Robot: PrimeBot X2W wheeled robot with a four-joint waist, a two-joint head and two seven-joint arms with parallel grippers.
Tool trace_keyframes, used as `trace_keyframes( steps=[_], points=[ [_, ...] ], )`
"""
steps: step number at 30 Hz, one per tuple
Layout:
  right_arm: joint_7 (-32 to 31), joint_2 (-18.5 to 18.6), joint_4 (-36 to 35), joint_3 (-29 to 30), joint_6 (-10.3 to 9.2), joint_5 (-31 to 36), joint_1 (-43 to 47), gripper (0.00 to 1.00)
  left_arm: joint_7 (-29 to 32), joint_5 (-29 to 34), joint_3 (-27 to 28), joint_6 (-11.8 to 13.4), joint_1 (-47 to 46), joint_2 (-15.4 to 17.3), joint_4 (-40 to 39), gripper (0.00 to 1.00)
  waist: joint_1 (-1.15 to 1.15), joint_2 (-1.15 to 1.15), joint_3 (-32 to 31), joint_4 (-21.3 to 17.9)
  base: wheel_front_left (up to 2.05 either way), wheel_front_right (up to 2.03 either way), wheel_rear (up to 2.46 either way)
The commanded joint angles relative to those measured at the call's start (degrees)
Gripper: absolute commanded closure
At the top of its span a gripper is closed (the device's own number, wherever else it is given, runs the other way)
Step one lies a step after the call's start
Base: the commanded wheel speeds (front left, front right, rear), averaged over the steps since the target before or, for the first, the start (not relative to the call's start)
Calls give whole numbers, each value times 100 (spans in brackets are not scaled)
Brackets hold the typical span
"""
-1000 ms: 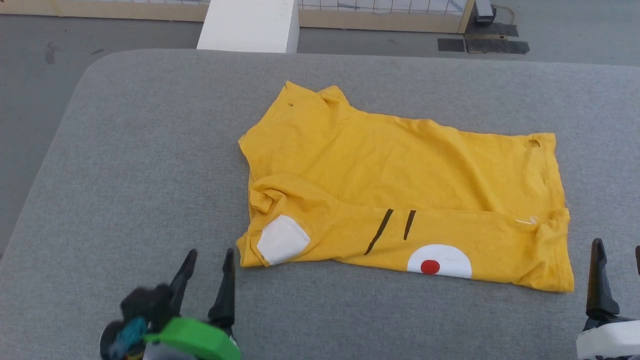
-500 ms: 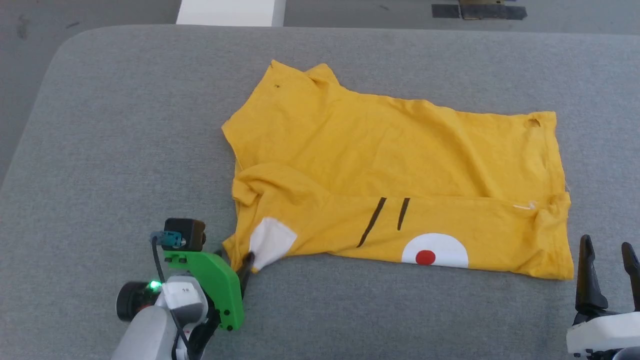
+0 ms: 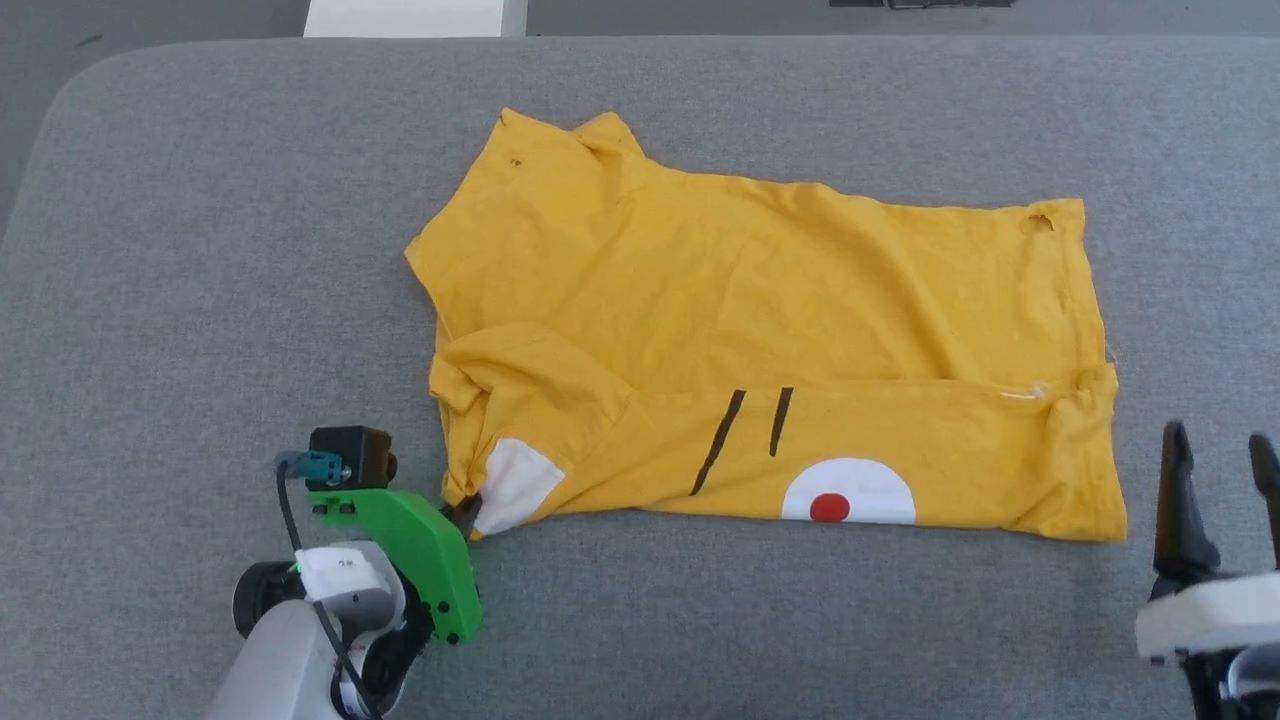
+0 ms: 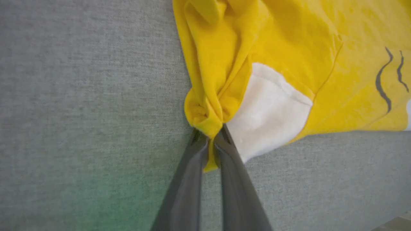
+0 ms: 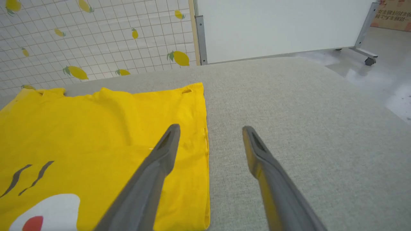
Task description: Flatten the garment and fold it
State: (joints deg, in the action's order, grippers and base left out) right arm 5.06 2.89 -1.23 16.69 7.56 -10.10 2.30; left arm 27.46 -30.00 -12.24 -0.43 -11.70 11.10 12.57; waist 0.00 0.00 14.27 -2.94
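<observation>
The garment (image 3: pixel 760 320), a mustard-yellow t-shirt, lies on the grey table with its near edge folded over, showing a white patch (image 3: pixel 512 482), two black marks and a white oval with a red dot. My left gripper (image 3: pixel 464 512) is shut on the garment's near left corner; in the left wrist view the gripper (image 4: pixel 210 141) pinches bunched yellow cloth (image 4: pixel 205 115) beside the white patch (image 4: pixel 266 112). My right gripper (image 3: pixel 1220 460) stands open above the table, just right of the garment's near right corner. In the right wrist view that gripper (image 5: pixel 210 131) stands over the garment's (image 5: pixel 96 134) right edge.
The grey padded table (image 3: pixel 220 280) reaches well past the garment on all sides. A white block (image 3: pixel 410 18) stands beyond its far edge. In the right wrist view a lemon-patterned tiled wall (image 5: pixel 96 38) and a white wheeled panel (image 5: pixel 282 25) stand behind the table.
My left gripper reached forward to the garment's near left corner and shut on it. The head camera tilted down, shifting the whole picture. The right gripper stayed open.
</observation>
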Motion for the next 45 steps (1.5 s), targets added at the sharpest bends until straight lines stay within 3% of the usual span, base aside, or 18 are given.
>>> trace_keyframes(
  steps=[1, 3, 10, 13, 19, 20, 21, 22, 34, 45],
  points=[
    [-155, -2, -134, -9, -8, 33, -210, 0, -10, -21, -55, -25, 171, -47, 84, 100, 0, 0, 19, 4, 0, 0, 0],
    [-613, -2, -227, -47, -8, 37, -343, 0, -84, -33, -45, -35, 212, -45, 4, 100, 0, 0, 45, 18, 0, 0, 0],
    [-3192, 32, -281, 123, -8, -112, -567, 0, -221, -27, -64, -45, 249, -34, -255, 100, 0, 0, 179, 130, 0, 0, 0],
    [-3830, 31, -306, 260, -8, -86, -584, 0, -238, -30, -82, -38, 211, -50, -312, 100, 0, 0, 241, 197, 0, 0, 0],
    [-4315, 6, 37, 553, -8, -97, -659, 0, -249, -57, -112, -30, 113, -66, -372, 100, 0, 0, 374, 311, 0, 0, 0],
    [-4361, 4, 108, 553, -8, -135, -671, 16, -246, -65, -106, -31, 107, -56, -374, 100, 0, 0, 384, 317, 0, 0, 0],
    [-4422, 3, 194, 528, -8, -217, -680, 74, -241, -73, -100, -31, 99, -44, -377, 100, 0, 0, 395, 323, 0, 0, 0],
    [-4457, 2, 261, 498, -8, -321, -689, 100, -233, -81, -94, -25, 94, -39, -386, 100, 0, 0, 403, 327, 0, 0, 0],
    [-4271, -1, 276, 601, -8, -558, -897, 100, -326, -476, 280, 9, 261, 38, -610, 100, 0, 0, 280, 295, 0, 0, 0],
    [-4453, -1, -396, 927, -8, -875, -389, 100, 0, -910, 587, 262, 1498, 185, -1764, 100, 0, 0, -82, 281, 0, 0, 0]
  ],
)
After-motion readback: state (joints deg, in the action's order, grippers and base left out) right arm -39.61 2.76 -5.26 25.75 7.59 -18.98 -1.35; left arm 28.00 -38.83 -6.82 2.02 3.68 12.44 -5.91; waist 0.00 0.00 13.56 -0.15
